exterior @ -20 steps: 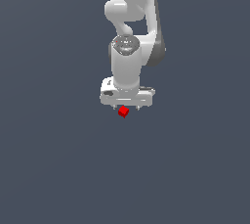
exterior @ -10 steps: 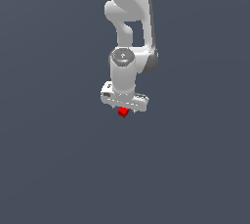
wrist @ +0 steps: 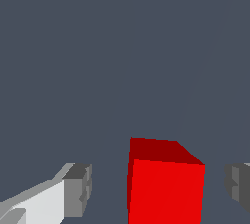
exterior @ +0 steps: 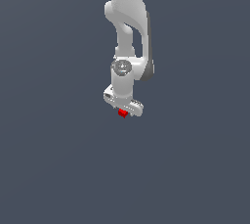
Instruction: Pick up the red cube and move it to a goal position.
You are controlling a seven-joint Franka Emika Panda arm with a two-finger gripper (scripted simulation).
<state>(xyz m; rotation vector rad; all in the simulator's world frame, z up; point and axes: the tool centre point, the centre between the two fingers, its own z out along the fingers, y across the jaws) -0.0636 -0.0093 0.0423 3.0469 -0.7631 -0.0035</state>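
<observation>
The gripper (exterior: 124, 112) hangs under the white arm (exterior: 128, 27), its jaws spread wide, the cube (wrist: 165, 184) sitting between them with gaps either side.

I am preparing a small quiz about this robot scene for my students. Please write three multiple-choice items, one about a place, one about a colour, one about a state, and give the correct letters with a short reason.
1. Where is the cube?
A. between the jaws of the gripper
B. far toward the exterior view's left edge
C. on top of the arm

2. What colour is the cube?
A. blue
B. red
C. green

3. How do the jaws stand in the wrist view?
A. pressed flat against both cube faces
B. apart, with a gap on each side of the cube
C. out of the picture

Answers:
1 A: the red cube lies between the two fingers of the gripper, and sits just under it in the exterior view.
2 B: its faces are bright red.
3 B: grey background shows between each finger and the cube.
</observation>
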